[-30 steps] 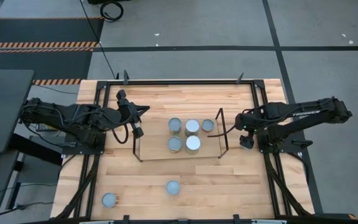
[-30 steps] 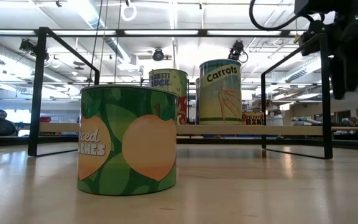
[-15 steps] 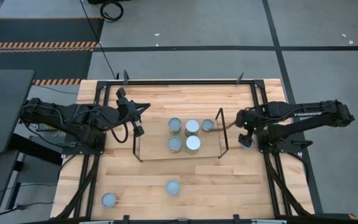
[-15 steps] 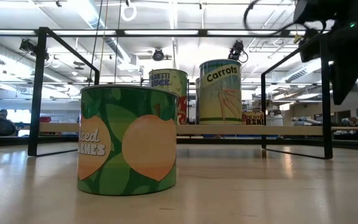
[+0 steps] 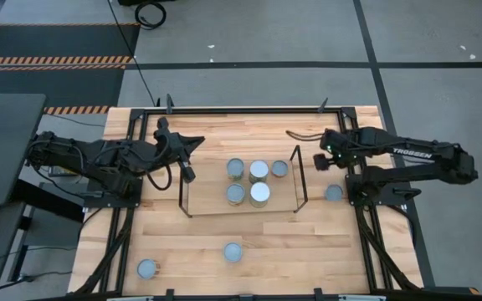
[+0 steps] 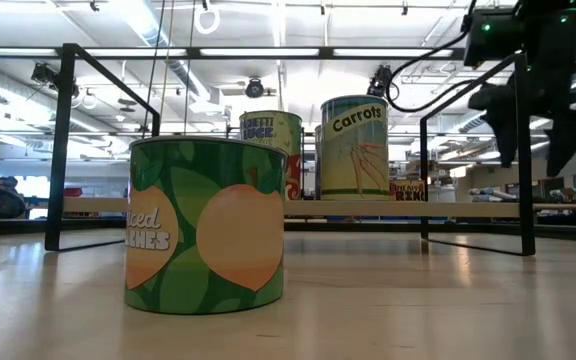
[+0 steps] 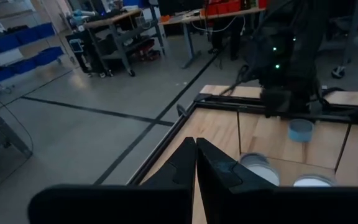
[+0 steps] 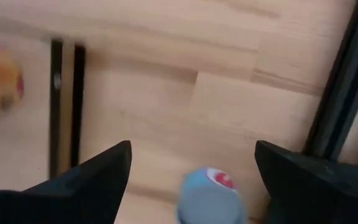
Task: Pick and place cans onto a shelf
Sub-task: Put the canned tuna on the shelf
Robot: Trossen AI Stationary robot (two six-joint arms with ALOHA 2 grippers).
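Observation:
The shelf (image 5: 207, 202) stands mid-table and bears several cans with silver-grey lids, among them two brighter white ones (image 5: 259, 194). Three more cans stand on their bases on the table: one right of the shelf (image 5: 334, 193), one near the front (image 5: 233, 252), one front left (image 5: 147, 268). My right gripper (image 5: 319, 160) is open and empty, hovering beyond the right-hand can (image 8: 209, 194), next to the shelf's right end frame. My left gripper (image 5: 187, 170) is shut and empty at the shelf's left end frame.
The table's black rail frame (image 5: 249, 109) runs round its edges. The shelf's wire end frames (image 5: 300, 180) stand upright between my grippers and the cans. In the low view the green peach can (image 6: 206, 225) stands nearest, and a carrots can (image 6: 354, 148) is on the shelf.
My right gripper has gone toward the table's far edge, away from the can right of the shelf, which it covered from above a second ago. That can stands where it was, now in plain sight.

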